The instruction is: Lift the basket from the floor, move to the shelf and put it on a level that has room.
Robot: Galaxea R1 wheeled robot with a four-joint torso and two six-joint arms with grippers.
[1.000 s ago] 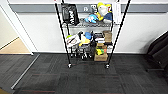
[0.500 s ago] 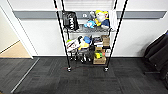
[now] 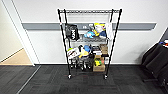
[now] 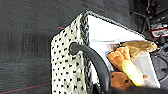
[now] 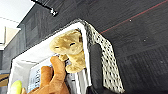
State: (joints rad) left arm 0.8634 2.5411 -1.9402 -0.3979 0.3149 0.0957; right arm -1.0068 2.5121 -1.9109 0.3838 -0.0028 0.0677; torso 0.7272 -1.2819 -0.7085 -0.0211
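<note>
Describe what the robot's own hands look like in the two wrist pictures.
Very little of them shows. The left hand appears as a plain black, blurred mass beside the basket, and the right hand likewise as a black shape. No cables, markings or other colours can be made out on either.

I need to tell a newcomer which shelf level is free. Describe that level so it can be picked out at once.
Against the white wall stands the black wire shelf. Look to its highest tier, the level joining the post tops. Unlike the tiers below, crowded with plush toys and boxes, it is bare wire grid.
</note>
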